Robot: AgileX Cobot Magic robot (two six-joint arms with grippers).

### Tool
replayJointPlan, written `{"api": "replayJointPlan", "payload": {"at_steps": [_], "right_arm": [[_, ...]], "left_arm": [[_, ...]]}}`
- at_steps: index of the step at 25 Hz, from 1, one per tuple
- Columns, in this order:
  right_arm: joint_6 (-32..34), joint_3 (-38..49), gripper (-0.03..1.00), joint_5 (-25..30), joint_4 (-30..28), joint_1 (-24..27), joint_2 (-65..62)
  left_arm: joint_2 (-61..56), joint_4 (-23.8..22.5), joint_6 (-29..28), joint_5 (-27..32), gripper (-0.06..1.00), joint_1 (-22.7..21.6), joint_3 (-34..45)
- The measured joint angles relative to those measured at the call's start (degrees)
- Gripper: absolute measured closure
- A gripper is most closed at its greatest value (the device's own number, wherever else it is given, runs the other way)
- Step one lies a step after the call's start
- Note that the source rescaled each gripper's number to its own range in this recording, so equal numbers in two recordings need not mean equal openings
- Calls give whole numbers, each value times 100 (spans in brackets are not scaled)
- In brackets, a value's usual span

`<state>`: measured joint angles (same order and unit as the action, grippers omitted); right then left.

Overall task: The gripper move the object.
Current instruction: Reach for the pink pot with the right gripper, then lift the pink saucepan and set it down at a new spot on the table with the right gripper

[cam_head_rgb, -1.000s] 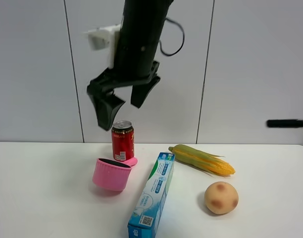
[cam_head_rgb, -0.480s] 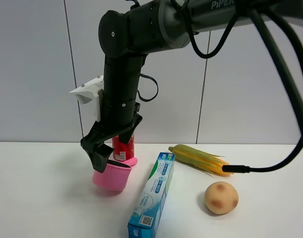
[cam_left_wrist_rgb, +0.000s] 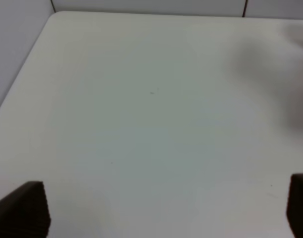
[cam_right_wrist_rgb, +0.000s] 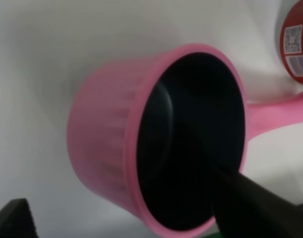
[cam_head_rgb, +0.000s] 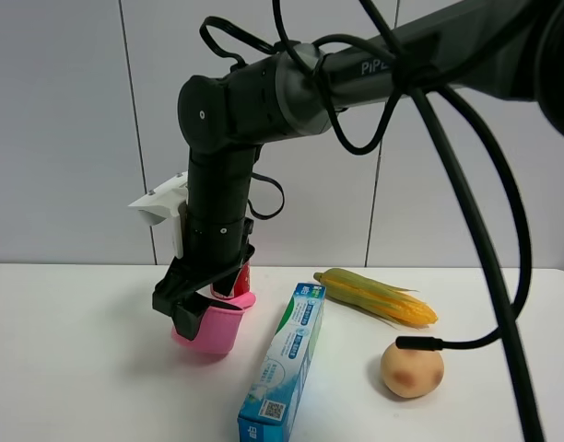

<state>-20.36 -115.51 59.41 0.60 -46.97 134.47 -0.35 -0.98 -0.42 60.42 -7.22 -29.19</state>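
The right gripper (cam_head_rgb: 195, 311) holds its jaws apart, 1 inside the saucepan (cam_head_rgb: 215, 333) and 1 outside its wall, not clamped. To do this step well it should probably sink slightly, pinch the wall firmly, then lift straight up, clear of the soda can (cam_head_rgb: 236, 282) at the pan's 1 o'clock. The pan rests on the table (cam_head_rgb: 79, 368). It is pink, ribbed and dark inside, with its stubby handle pointing toward the can.
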Motion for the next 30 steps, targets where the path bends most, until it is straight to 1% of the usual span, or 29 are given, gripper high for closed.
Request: {"api": "replayJointPlan", "payload": {"at_steps": [4, 9, 11, 14, 17, 21, 24, 28, 30], "right_arm": [[0, 0, 33, -72, 5, 0, 115], [0, 0, 55, -275, 5, 0, 165], [0, 0, 65, -379, 5, 0, 172], [0, 0, 77, -460, 5, 0, 172], [0, -6, 81, -436, 5, 0, 240], [0, -11, 81, -280, 5, 0, 436], [0, -5, 82, -287, 5, 0, 462], [-1, -11, 94, -285, -60, -8, 457], [-23, -11, 96, -273, -60, -18, 457]], "left_arm": [[0, 0, 0, 0, -6, 0, 0], [0, 0, 0, 0, -6, 0, 0], [0, 0, 0, 0, -6, 0, 0], [0, 0, 0, 0, -6, 0, 0], [0, 0, 0, 0, -6, 0, 0], [0, 0, 0, 0, -6, 0, 0], [0, 0, 0, 0, -6, 0, 0], [0, 0, 0, 0, -6, 0, 0], [0, 0, 0, 0, -6, 0, 0]]}}
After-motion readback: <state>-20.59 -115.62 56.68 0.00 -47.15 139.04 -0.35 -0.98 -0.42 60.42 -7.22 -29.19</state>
